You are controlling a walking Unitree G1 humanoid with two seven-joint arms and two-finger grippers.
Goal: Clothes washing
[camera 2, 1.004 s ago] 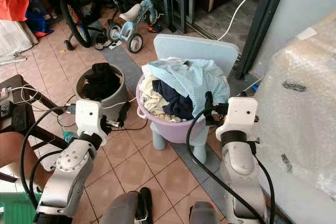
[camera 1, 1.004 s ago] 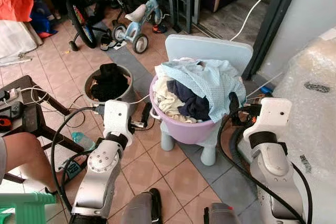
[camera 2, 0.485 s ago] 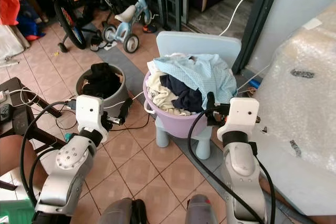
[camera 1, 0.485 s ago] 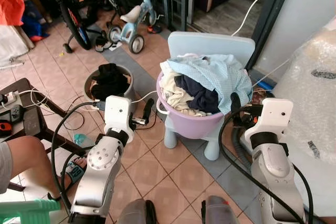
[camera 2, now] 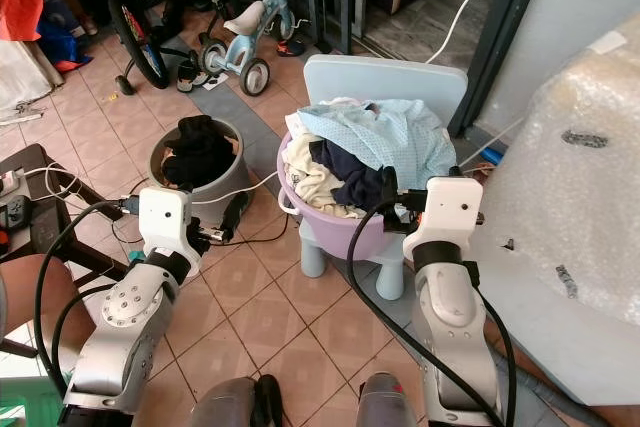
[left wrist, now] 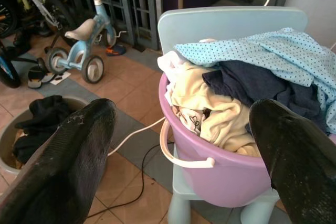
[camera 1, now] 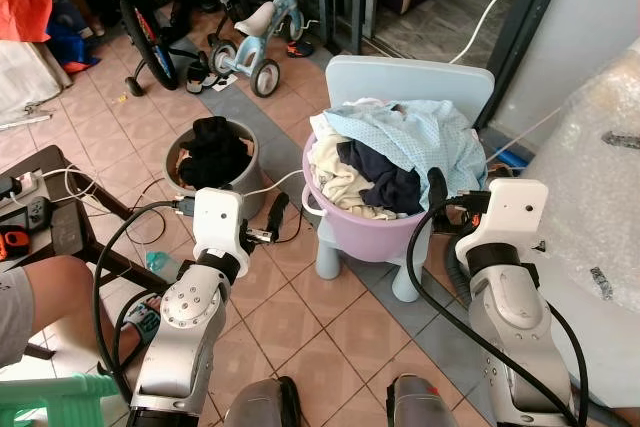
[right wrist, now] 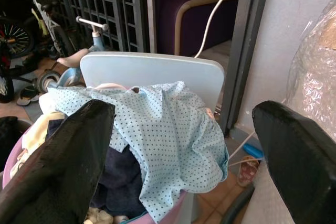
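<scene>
While both arms reach forward, the left gripper [camera 1: 278, 213] hangs just left of the tub [camera 1: 372, 234] and the right gripper [camera 1: 437, 187] sits at its right rim — fingers spread wide on both. Clothes [camera 1: 395, 152] heap in the tub, on a pale blue chair [camera 1: 410, 82]. Further left — a grey bucket [camera 1: 238, 176], then a trike [camera 1: 258, 33].

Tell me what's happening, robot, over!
Both hands open: left hand, right hand beside purple bucket. Clothes piled inside, on blue chair. White cord on floor.
</scene>
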